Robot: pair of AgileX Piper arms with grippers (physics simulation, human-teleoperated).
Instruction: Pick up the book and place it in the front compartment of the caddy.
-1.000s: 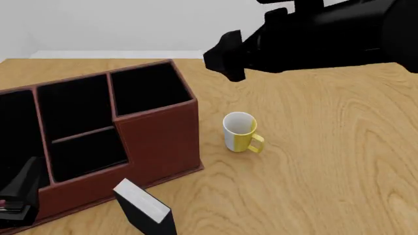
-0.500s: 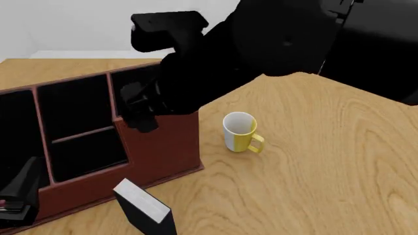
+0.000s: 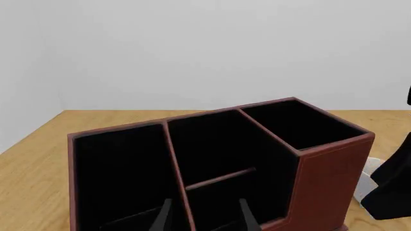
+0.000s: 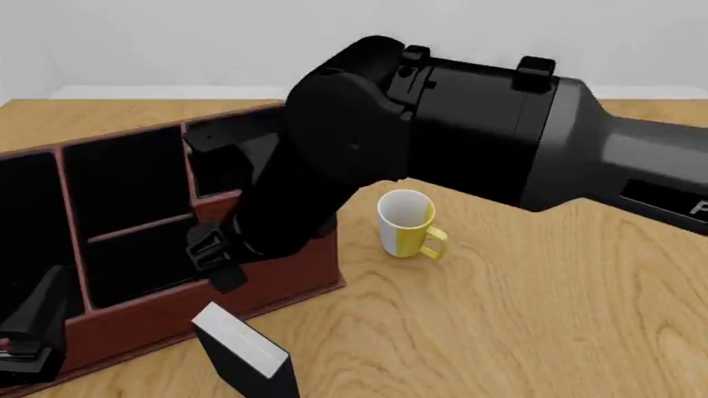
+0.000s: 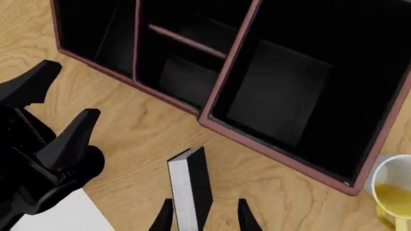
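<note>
Wood-grain table (image 4: 553,315), pale oak tone, bounded at the far side by a plain white wall (image 4: 166,41); lighting flat, no other furnishing visible. Item one: caddy (image 4: 265,240), reddish-brown with black-lined compartments and thin dividers, set at an angle on the left half of the surface, its low stepped front wall facing the arms so the front compartment opens toward the reach. Item two: book (image 4: 245,348), black cover, white page edges uppermost, standing on edge just in front of the caddy's front wall and apart from it, an attitude that offers its two covers to a pinch from above. Item three: yellow-and-white mug (image 4: 407,224), upright, just beside the caddy's right end, not part of the task. Item four: right gripper (image 5: 204,216), seen in its wrist view still short of the book with both fingertips off to one side of it; jaws parted a little wider than the book and closed on nothing, which reads as approach before the grasp. Item five: left gripper (image 3: 204,216), low beside the caddy's left front, pointing at the compartments; fingers parted, empty, apparently parked clear of the work. Book not yet lifted; front compartment unoccupied.
</note>
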